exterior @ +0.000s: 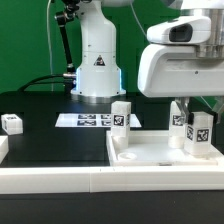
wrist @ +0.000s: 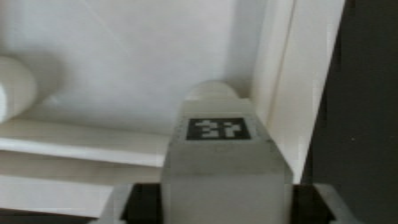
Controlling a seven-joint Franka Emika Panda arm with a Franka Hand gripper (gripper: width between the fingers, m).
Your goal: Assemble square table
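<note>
A long white border rail (exterior: 50,182) is seen nearest, running in front of the white plastic square tray-like top (exterior: 150,152) with its raised rim, which lies flat on the black surface (exterior: 50,142). At the top's near corner on the exterior view's right, a short white peg leg (exterior: 200,133) bearing a black-and-white square tag is held upright by the claw (exterior: 197,116). In the wrist view this leg (wrist: 222,160) fills the space between the dark fingers (wrist: 139,204), so the claw is taken to be clamped on it; whether the leg's end is seated in the top cannot be told. Just beside it, toward the exterior view's left, a second tagged leg (exterior: 178,119) is seen upright, partly hidden by the claw. A third tagged leg (exterior: 121,115) stands on the top, at the corner on the exterior view's left. A fourth small tagged white piece (exterior: 12,123) rests well apart from the top, at the exterior view's left edge. Beyond the top, the marker board (exterior: 88,120) lies flat, and behind it the arm's white base (exterior: 97,60) is set against a green backdrop (exterior: 25,40).
</note>
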